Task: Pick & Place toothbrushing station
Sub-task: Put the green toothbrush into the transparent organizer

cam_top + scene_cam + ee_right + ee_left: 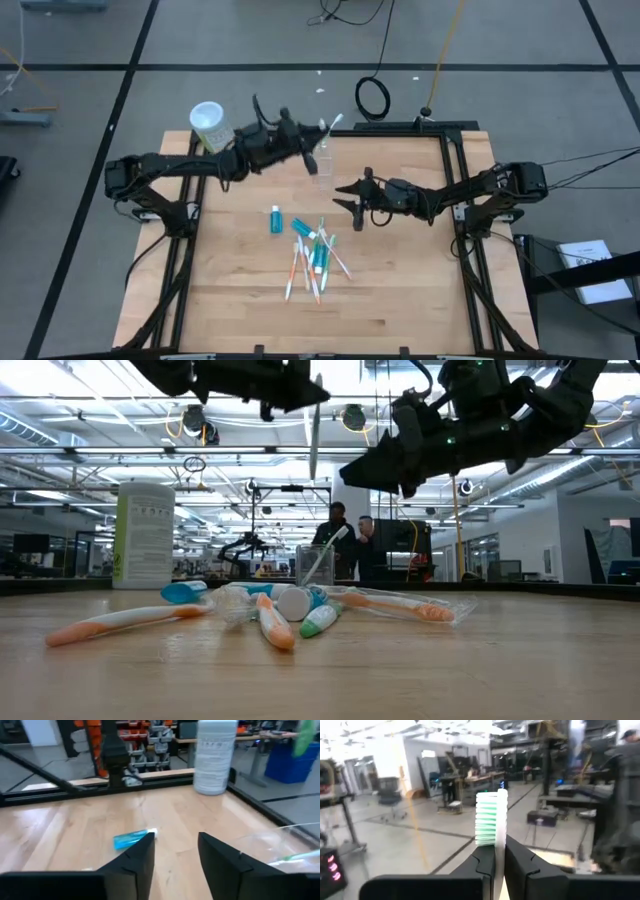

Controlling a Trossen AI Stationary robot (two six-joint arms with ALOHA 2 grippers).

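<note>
My left gripper is over the far middle of the table, shut on a white toothbrush with green bristles. Roughly below it the clear cup stands on the table, and one toothbrush leans on its rim. Loose toothbrushes and blue toothpaste tubes lie on the wood at mid-table. My right gripper hovers open to the right of the cup, above the table, with nothing between its fingers. My left gripper pinches the toothbrush between its two fingers at the neck, just under the bristled head. The fingers come in about level from the table's left and lie across the brush. The brush stands upright, head above the fingers, handle hanging below, clear of the table.
A large white canister with green print stands at the table's far left corner. A black frame rail runs along the table's edges. Bare wood lies at the near side. People stand in the room behind.
</note>
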